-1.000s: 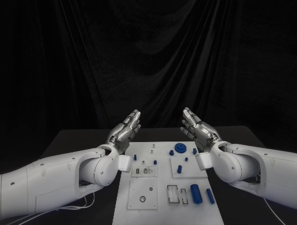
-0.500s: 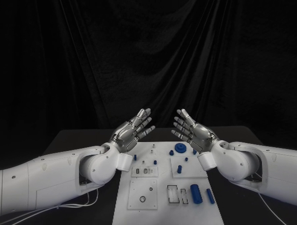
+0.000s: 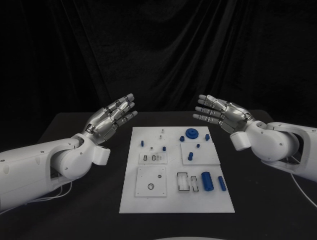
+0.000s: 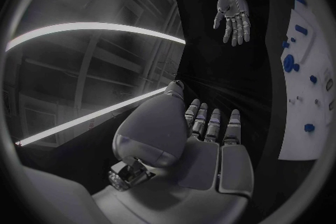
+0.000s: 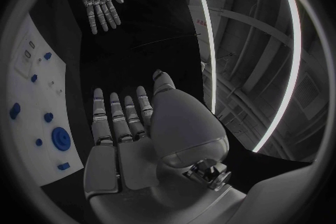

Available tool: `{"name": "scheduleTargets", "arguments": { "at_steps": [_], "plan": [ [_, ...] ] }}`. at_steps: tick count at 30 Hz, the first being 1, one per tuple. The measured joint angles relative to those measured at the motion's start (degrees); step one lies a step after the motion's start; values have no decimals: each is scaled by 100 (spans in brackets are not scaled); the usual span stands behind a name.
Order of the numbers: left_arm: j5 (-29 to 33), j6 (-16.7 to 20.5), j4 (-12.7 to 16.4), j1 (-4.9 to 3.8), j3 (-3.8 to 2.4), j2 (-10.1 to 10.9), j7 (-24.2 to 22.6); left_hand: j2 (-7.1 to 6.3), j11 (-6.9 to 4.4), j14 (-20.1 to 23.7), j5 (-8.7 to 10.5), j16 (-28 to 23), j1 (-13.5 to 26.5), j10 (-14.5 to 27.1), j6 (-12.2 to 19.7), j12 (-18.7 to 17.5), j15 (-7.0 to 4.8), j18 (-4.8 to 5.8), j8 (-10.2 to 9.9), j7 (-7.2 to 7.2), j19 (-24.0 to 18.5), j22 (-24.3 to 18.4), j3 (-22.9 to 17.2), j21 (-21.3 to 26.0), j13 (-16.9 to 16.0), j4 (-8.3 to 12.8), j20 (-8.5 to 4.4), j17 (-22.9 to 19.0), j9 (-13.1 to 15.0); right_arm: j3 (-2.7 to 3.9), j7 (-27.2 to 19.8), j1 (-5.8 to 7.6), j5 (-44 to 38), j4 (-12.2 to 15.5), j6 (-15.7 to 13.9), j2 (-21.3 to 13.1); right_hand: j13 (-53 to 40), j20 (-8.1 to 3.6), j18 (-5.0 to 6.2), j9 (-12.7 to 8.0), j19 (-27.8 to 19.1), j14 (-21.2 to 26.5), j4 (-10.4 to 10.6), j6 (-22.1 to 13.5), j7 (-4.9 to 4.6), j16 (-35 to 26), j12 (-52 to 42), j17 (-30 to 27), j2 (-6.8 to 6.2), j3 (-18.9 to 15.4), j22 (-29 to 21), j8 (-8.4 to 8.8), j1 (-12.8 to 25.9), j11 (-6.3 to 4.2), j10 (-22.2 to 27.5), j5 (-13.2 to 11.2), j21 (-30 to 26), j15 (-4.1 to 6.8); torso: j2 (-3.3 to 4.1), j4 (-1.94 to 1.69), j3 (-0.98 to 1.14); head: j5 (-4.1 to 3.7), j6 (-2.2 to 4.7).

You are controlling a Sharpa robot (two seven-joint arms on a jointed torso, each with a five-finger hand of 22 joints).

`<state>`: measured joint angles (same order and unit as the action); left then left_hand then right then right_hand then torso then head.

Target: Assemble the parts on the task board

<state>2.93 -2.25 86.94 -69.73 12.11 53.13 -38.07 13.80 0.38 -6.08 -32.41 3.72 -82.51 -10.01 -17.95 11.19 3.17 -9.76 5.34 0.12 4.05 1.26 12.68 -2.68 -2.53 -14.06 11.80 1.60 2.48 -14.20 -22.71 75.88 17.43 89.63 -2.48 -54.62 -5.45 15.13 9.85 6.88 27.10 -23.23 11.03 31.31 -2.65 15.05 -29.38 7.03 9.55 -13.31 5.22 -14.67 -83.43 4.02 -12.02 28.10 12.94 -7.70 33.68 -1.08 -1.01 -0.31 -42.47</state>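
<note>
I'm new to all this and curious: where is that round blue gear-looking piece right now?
In the head view, the blue gear sits near the far edge of the white task board, right of its middle, with small blue pieces beside it. The right robot hand hovers nearest.

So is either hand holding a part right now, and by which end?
Nothing is held. The left hand and right hand are both open, raised on either side of the board.

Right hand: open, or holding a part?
Open. The right hand hovers off the board with fingers spread and nothing in them.
</note>
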Motion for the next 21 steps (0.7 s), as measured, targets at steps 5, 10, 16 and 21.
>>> {"name": "scheduleTargets", "arguments": {
  "at_steps": [5, 10, 16, 21],
  "plan": [
    [-130, 18, 180, -3, 0, 297, -30, -93, 33, -63, -339, 48, -180, -33, -61, 152, -1, 0, 22, 61, 41, 1, -105, -20, -7, 19, -1, 14, 7, 0, 62, 143, -31, 35, 7, -115, -89, -31, 0, 167, 577, -362, -200, 153, -110, 316, -518, 126, 24, 74, -5, -509, -363, 73, -237, 328, 131, 50, 112, -23, -9, 47, -153],
    [-219, 76, 323, -11, 1, 547, -49, -193, 56, -147, -739, 89, -339, -56, -164, 313, 3, 0, 54, 123, 111, 15, -213, -33, -16, 55, -31, 24, 15, -4, 242, 417, -410, 146, -159, -264, -254, -245, 0, 340, 1634, -1416, -745, 317, -274, 1048, -1067, 447, -51, 320, 221, -1065, -981, 197, -912, 717, 705, 68, 214, -48, -27, 75, -302],
    [-269, 166, 506, -16, 1, 668, -58, -167, 133, -275, -1284, 176, -551, -133, -319, 572, 10, 0, 120, 237, 215, 25, -554, -77, -33, 87, -51, 47, 32, -1, 715, 812, -1495, 304, -547, -372, -208, -510, 0, 405, 2216, -2206, -1010, 565, -440, 1455, -1184, 580, -140, 400, 815, -1400, -1097, 300, -1511, 611, 1709, 197, 393, -98, -66, 77, -371],
    [-297, 227, 704, -27, -1, 764, -64, -263, 221, -308, -1924, 228, -598, -178, -425, 774, 42, 0, 166, 315, 227, 25, -919, -77, -40, 141, -41, 56, 43, 7, 1353, 1076, -3071, 320, -716, -381, -142, -585, 0, 367, 2608, -3019, -748, 637, -367, 1782, -1105, 703, -169, 409, 1288, -1436, -896, 256, -1739, -688, 2451, 345, 594, -160, -112, -27, -274]
  ]
}}
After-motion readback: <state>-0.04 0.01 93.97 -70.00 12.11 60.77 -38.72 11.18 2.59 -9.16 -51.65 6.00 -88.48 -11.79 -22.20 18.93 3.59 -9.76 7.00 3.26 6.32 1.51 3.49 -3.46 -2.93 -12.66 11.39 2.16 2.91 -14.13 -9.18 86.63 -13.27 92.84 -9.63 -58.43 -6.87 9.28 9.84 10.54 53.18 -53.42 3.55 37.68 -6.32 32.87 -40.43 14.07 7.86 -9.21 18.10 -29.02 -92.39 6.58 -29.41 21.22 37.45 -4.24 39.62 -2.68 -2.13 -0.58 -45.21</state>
